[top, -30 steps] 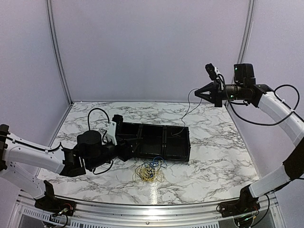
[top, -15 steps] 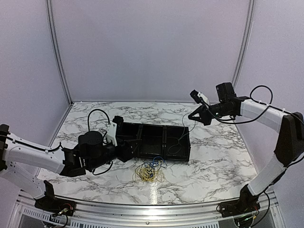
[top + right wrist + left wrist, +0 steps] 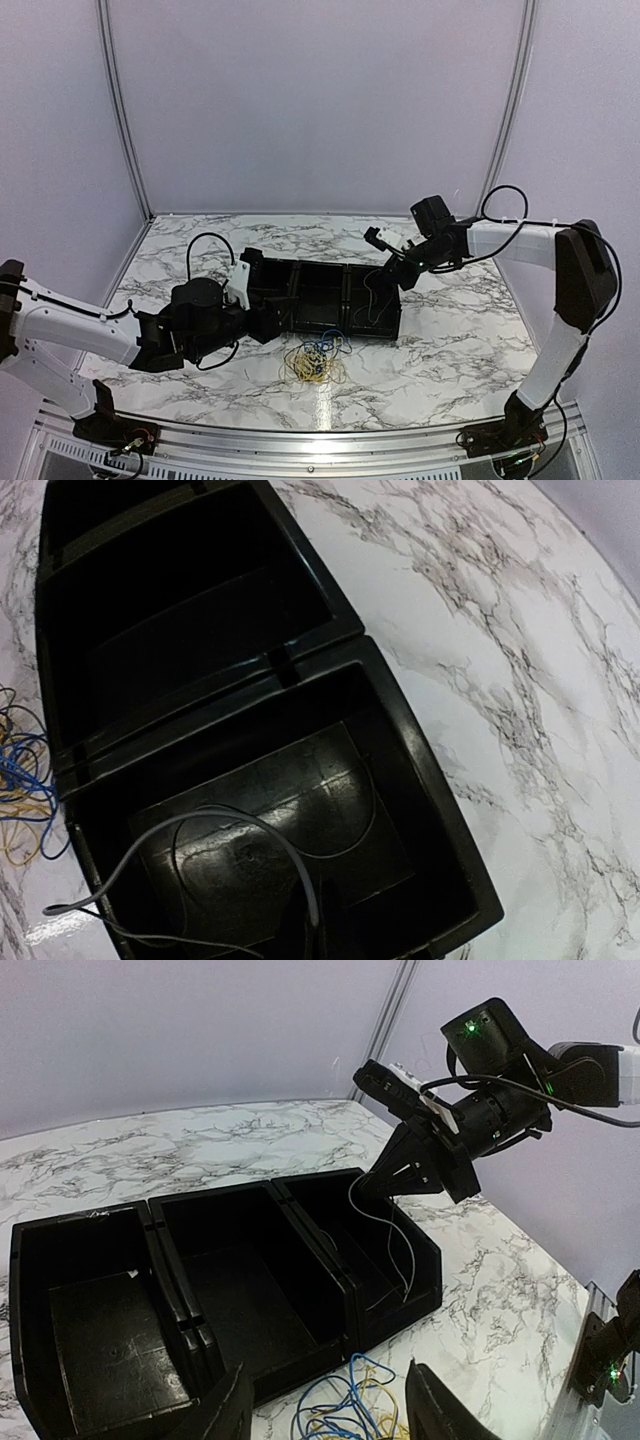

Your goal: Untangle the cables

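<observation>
While the tangle of yellow and blue cables lies loose on the marble tabletop, just in front of the black tray, neither claw has hold of it. The left claw sits high at the tray's near left corner, pointing toward the tangle. In the left wrist view its two fingers stand spread at the bottom edge, and the blue and yellow loops lie on the tabletop in the gap between them, touching neither finger.

The right claw hangs over the right-hand compartment of the tray, well apart from the tangle. It is pressed together on a thin grey wire. In the left wrist view the wire drops from the claw's tip in a loose curve into that compartment. The right wrist view looks straight down into the same compartment: the grey wire loops across its floor and rises toward the bottom edge of the view, where the fingers are too dark to make out. A bit of the blue and yellow tangle shows at the left edge of that view, outside the tray wall.

The tray has three compartments in a row; the middle and left ones hold no wire.
</observation>
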You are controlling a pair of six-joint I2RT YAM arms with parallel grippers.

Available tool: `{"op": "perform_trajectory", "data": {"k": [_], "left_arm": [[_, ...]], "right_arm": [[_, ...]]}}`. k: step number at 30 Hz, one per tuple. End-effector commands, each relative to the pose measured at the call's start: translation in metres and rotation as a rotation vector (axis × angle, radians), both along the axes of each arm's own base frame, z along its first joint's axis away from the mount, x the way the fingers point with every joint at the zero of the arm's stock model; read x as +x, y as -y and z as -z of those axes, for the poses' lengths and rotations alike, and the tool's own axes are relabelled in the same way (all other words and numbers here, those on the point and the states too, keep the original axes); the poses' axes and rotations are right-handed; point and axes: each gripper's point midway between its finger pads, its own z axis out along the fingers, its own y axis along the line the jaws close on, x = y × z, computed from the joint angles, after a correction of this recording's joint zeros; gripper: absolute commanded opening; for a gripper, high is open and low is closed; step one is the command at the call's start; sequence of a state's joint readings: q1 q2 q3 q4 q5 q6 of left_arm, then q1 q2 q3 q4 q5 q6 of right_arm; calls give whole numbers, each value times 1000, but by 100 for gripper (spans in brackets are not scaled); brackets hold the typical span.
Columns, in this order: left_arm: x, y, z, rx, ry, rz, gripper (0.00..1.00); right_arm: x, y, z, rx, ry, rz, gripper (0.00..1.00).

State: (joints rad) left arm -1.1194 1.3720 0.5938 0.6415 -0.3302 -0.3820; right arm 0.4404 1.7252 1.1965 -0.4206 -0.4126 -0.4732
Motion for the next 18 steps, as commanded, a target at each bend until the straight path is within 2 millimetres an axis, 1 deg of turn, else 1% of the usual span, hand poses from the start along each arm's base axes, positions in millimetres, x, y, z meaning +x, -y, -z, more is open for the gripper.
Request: {"op": "perform_trajectory", "data": {"k": [1,3,6,7,9,14,16,18], "left_arm": [[4,7,-1,9,-5,-10,54],[4,8,1,13,-9,-9,54],[6,10,3,18,-12,-10,54],[5,11,4,20,-13,-7,54],[5,12,3,18,-16,-3,54],[5,12,0,18,-12,-3,54],[5,11,-3,19,-8,-2,54],[4,9,-2,28,-7,-3,55]], "right_arm": [[28,0,-7,-49,70,67,0],[32,2,-2,-60,70,85,0],[37,2,-3,-65,74,103,0],[37,1,-5,-65,76,101,5],[37,1,-11,-69,86,98,19],[32,8,-39,-82,144,107,43],[29,15,-51,-103,180,108,50],[26,22,-59,-130,205,116,52]]}}
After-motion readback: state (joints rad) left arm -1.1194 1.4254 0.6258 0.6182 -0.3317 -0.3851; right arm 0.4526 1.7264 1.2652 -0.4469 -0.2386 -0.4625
